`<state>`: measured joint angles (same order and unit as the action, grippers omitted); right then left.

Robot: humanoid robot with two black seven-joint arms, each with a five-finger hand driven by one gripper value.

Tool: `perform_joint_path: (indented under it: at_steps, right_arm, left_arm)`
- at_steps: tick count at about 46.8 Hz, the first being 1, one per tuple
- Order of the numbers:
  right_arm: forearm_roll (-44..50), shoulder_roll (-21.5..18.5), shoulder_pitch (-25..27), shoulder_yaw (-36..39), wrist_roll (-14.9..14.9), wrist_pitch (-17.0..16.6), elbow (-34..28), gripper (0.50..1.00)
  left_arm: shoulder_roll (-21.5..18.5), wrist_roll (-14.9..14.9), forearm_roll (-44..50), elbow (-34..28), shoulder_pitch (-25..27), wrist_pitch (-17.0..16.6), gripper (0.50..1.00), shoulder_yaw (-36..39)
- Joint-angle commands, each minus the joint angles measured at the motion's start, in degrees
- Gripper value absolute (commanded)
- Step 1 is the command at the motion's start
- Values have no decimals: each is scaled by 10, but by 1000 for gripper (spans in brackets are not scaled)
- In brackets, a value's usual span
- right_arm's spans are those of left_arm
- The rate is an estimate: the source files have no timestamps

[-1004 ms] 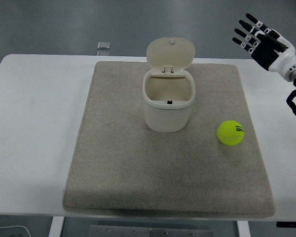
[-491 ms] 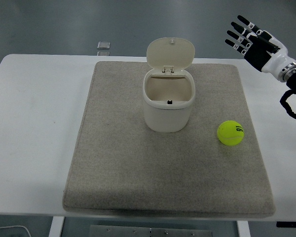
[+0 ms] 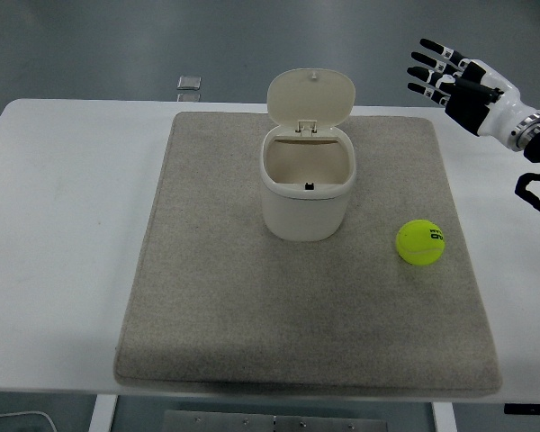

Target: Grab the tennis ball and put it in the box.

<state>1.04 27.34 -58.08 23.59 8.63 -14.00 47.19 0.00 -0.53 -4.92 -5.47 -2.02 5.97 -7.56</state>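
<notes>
Right hand (image 3: 459, 85) shifted left since earlier frames; fingers (image 3: 429, 59) spread, holding nothing, raised above far right table edge. Grey rectangular felt mat (image 3: 234, 315) covers centre of white table (image 3: 63, 234). Yellow-green tennis ball (image 3: 420, 243) rests on mat, right side, well apart from hand. Cream plastic box (image 3: 307, 189) left of ball, near mat centre, hinged lid (image 3: 310, 96) upright, open. Small grey square object (image 3: 189, 83) beyond table's far edge.

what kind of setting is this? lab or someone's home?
Most likely a lab test bench: a bare white table with a grey mat laid out, just a lidded box and tennis ball staged, right hand raised.
</notes>
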Motion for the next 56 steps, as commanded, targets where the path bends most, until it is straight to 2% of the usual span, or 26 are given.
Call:
perform_joint_path:
  at_steps: [1,14,22,30,36,48,56]
  right_arm:
    - [18,6,-10,0,1,-1,4,917]
    - [121,38,-12,0,4,-9,23,917]
    - [196,87,-9,-4,24,-25,78,917]
    - [272,137,-6,-7,38,-27,135,917]
    - [331,146,-4,-14,41,-27,160,917]
    - [505,196,7,-53,84,-26,227,917]
    - [590,230,5,-76,116,-26,255,917]
  left_arm:
    - [0,0,0,0,0,0,992,0]
    - [0,0,0,0,0,0,992,0]
    - [0,0,0,0,1,0,992,0]
    - [0,0,0,-1,0,0,992,0]
    - [0,0,0,0,1,0,992,0]
    - [0,0,0,0,1,0,992,0]
    - [0,0,0,0,0,0,992,0]
